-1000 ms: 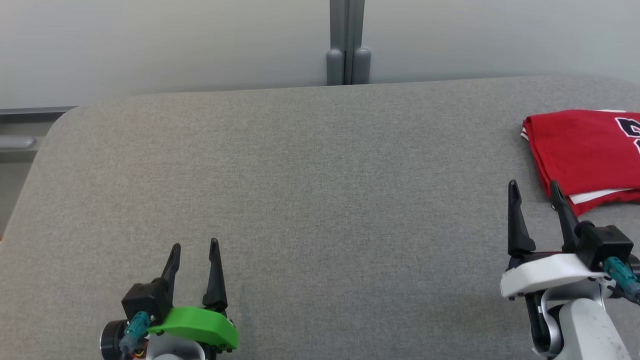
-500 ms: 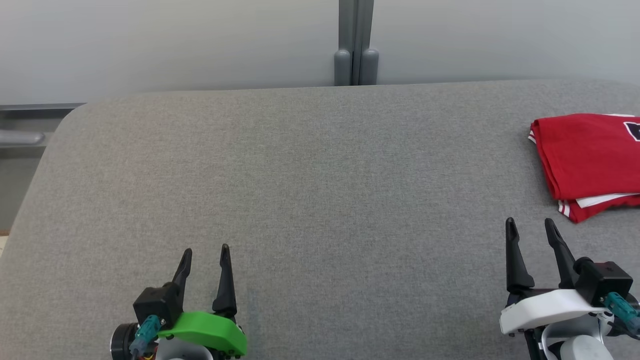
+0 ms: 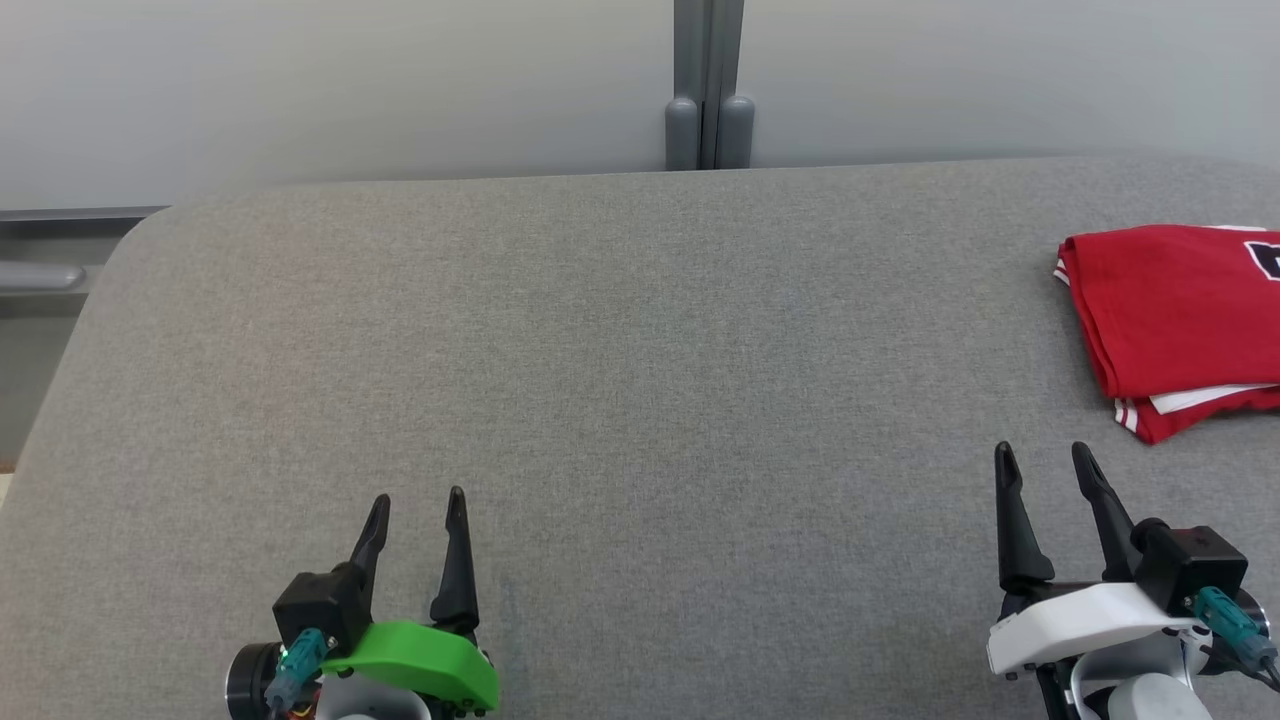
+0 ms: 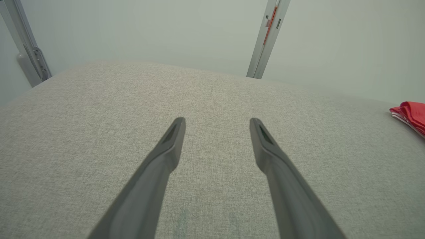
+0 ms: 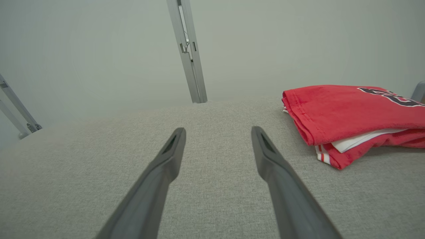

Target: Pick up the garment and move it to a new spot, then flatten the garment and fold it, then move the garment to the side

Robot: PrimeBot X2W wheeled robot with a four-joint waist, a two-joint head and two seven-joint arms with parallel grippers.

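The garment is a red jersey with white trim and dark lettering, folded into a neat stack at the far right of the grey table. It also appears in the right wrist view as the garment, ahead and to the right of my fingers, and as a red corner at the right edge of the left wrist view. My right gripper stands open just short of the garment, apart from it. My left gripper is open near the front edge at the lower left, holding nothing.
A pale wall with a grey vertical post runs behind the table. The table's rounded left corner drops off beside a grey rail. Bare grey cloth stretches between the two grippers.
My right gripper has drawn back from the garment's near corner toward the front edge. The camera shifted slightly, moving the whole picture. The garment stays folded in place.
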